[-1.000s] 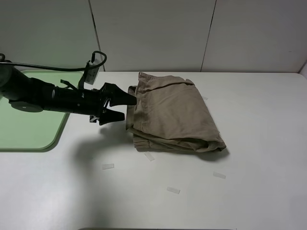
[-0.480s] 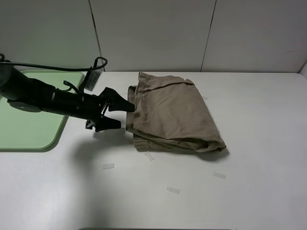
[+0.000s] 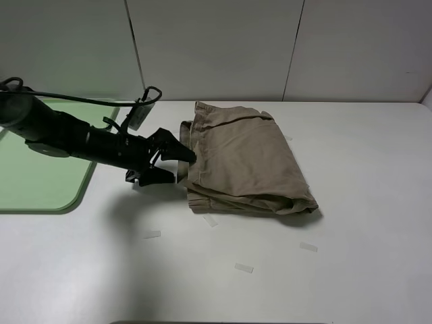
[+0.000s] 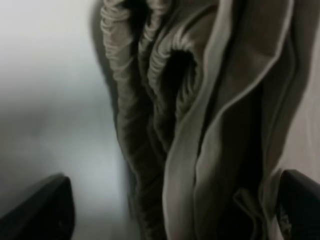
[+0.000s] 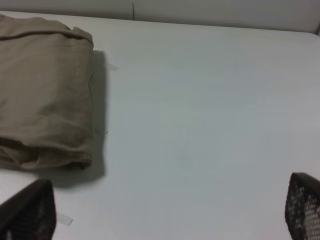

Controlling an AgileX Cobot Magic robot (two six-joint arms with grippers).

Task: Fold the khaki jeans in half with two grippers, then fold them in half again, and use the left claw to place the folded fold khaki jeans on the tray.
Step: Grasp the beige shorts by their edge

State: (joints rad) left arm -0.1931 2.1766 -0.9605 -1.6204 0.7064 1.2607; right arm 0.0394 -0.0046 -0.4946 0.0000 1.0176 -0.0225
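Note:
The khaki jeans lie folded into a thick stack in the middle of the white table. My left claw reaches in from the left and is open. Its upper finger lies on the stack's left edge and its lower finger rests by the table. In the left wrist view the layered edge and gathered waistband of the jeans fill the space between the open left fingertips. My right gripper is open and empty, away from the jeans. It is out of the high view. The mint-green tray lies at the far left.
Small strips of clear tape lie on the table in front of the jeans. A grey panelled wall stands behind the table. A black cable loops above the left arm.
My left claw has dropped lower, so its open fingers now reach the left edge of the folded jeans. The jeans have not moved.

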